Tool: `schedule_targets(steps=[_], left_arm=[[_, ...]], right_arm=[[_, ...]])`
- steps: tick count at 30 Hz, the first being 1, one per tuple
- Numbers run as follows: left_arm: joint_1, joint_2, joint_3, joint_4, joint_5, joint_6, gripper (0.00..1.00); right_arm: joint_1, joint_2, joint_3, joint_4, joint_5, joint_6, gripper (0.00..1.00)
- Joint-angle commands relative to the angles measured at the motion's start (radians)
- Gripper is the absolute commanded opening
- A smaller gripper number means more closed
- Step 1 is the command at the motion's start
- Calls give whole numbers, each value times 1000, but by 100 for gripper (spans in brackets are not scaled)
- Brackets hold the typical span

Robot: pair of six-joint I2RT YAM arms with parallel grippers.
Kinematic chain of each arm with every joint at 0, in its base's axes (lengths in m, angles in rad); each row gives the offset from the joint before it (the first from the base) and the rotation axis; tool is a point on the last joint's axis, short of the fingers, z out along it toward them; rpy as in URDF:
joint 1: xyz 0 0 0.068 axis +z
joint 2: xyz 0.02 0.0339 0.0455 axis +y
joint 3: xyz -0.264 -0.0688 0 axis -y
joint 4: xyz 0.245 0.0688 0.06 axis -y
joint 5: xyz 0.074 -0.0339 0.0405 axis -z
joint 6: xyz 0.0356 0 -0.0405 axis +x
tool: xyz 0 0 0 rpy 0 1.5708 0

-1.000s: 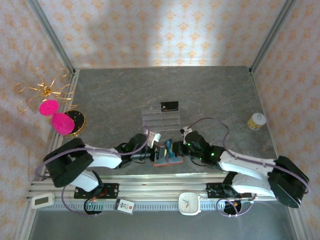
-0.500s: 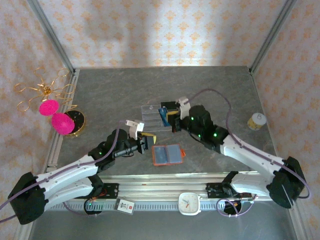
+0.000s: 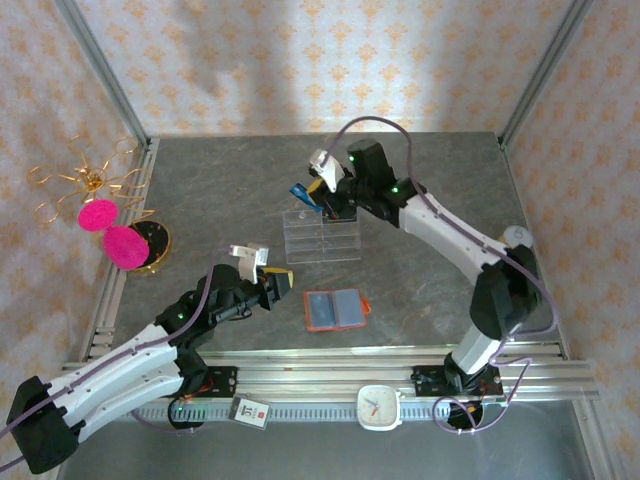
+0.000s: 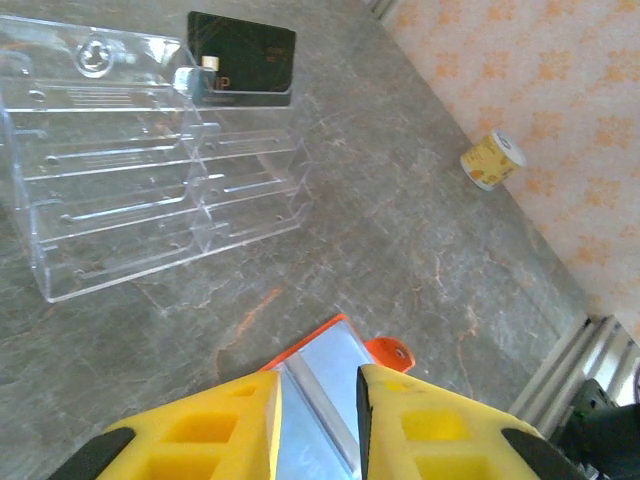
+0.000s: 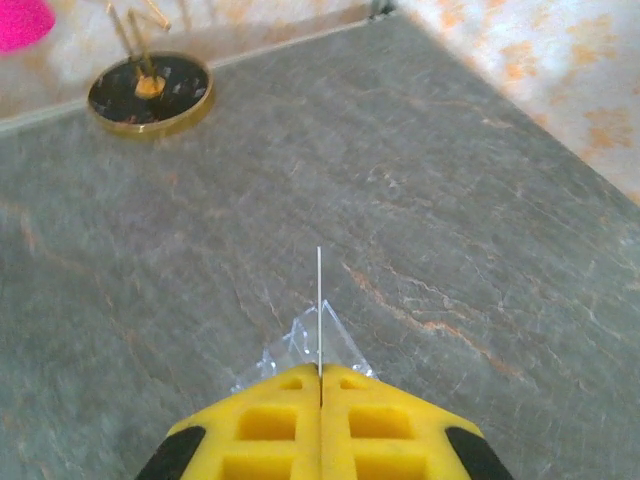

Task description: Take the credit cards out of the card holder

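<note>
While the left gripper hovers over the desk's near-left part, jaws slightly spread and empty, the card holder lies open and flat just to its right, close to the desk's near edge. Farther back stands a clear tray with the black card at its far side. Above the tray's far edge, the right gripper has its jaws pressed together, pinching the blue card.

card holder orange, grey-blue lining | black card | blue card | table grey-veined
</note>
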Motion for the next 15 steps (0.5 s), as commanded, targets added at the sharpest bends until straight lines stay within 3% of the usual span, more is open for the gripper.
schedule_targets(steps=[1, 10, 15], left_arm=[[13, -6, 5, -26, -44, 25, 26], [25, 3, 38, -60, -135, 69, 26], [33, 18, 63, -78, -159, 85, 27]], right_arm=[[-23, 81, 141, -211, -124, -222, 0], [-76, 330, 443, -497, -184, -456, 0], [-80, 408, 523, -559, -190, -524, 0]])
